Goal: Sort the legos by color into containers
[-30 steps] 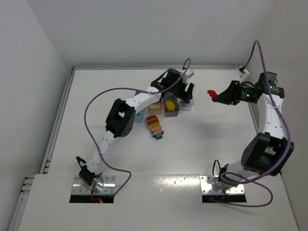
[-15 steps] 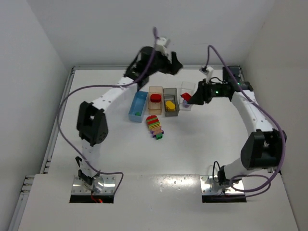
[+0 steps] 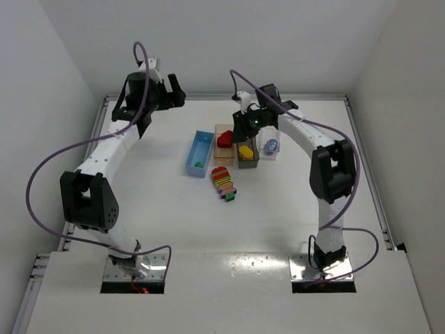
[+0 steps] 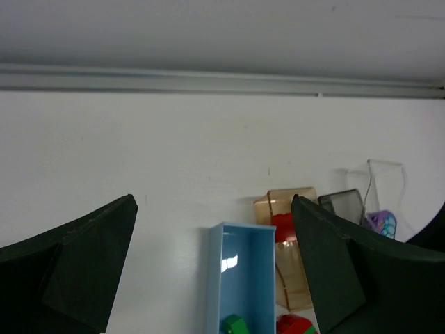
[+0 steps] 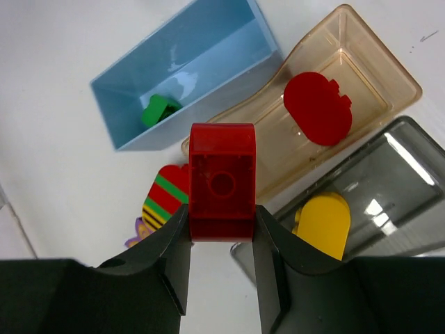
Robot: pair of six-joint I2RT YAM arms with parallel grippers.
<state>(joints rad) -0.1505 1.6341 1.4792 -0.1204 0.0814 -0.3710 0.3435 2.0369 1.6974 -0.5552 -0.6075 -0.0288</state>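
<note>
The right fingers [image 5: 222,217] are clamped on a glossy red brick [image 5: 222,174] with a rounded top and one round hole, held over the pale orange bin [image 5: 382,47], where another red piece [image 5: 318,108] lies. A green brick [image 5: 158,110] sits in the light blue bin [image 5: 201,76] and a yellow one [image 5: 321,223] in the dark grey bin [image 5: 410,181]. The clear bin [image 3: 270,147] seems to hold something purple. The striped stack [image 3: 223,181] lies on the white desk [image 3: 139,195] just in front of the bins. The left fingers [image 4: 215,264] are spread apart, up near the desk's far edge — bare desk beneath.
</note>
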